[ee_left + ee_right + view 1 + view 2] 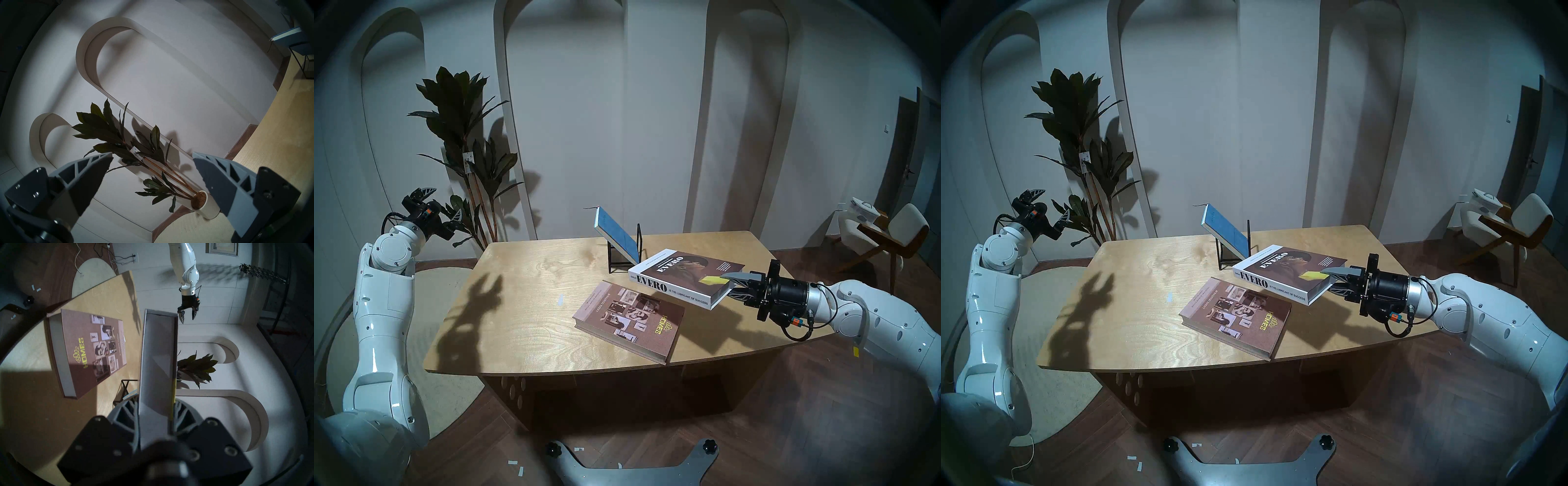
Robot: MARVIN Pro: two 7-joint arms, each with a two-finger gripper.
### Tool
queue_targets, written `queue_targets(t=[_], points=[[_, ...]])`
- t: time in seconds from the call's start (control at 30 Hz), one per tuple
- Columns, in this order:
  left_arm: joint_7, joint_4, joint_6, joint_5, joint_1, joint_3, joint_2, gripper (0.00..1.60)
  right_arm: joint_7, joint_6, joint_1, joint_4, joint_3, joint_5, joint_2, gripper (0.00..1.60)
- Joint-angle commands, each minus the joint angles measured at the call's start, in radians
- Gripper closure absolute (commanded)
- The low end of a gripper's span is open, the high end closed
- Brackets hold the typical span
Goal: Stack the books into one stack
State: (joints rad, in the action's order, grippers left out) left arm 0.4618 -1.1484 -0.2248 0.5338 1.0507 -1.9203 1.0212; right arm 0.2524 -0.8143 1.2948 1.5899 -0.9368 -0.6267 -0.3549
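- The right gripper (730, 284) is clenched on the near right edge of the "EVERO" book (685, 275), one grey finger (736, 275) lying on the brown cover beside a yellow patch, the other under the book.
- In the right wrist view the same book's white page edge (157, 361) runs straight out from between the clamped fingers.
- The "EVERO" book hangs clear of the wooden table (524, 288), roughly level, its white spine facing the head camera — its shadow falls on the tabletop below.
- Just beside and below it, toward the table's near edge, the "HOMES" book (629, 320) lies flat with its photo-collage cover up; the two books are not touching.
- Behind the held book, the thin blue book (614, 234) leans tilted in the black wire rack (624, 253) near the table's far edge.
- The left gripper (441, 203) is released, its fingers spread wide and holding nothing, raised well off to the left of the table.
- The left wrist view looks between those fingers at a potted plant (129, 152) against the white arched wall.
- A white chair (887, 234) stands on the floor beyond the table's right end.
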Motion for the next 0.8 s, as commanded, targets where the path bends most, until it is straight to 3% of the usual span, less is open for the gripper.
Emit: queue_targets(t=[0.0, 0.4, 0.77], points=[[-0.004, -0.021, -0.004, 0.001, -0.025, -0.001, -0.012, 0.0, 0.043, -0.036, 0.06, 0.075, 0.01, 0.027, 0.057, 1.6], [-0.005, -0.027, -0.007, 0.001, -0.032, 0.001, -0.017, 0.0, 0.11, -0.072, 0.182, 0.182, 0.094, 0.064, 0.152, 1.6], [-0.006, -0.03, -0.008, 0.001, -0.035, 0.005, -0.02, 0.0, 0.223, -0.076, 0.213, 0.273, 0.104, 0.104, 0.208, 1.6]])
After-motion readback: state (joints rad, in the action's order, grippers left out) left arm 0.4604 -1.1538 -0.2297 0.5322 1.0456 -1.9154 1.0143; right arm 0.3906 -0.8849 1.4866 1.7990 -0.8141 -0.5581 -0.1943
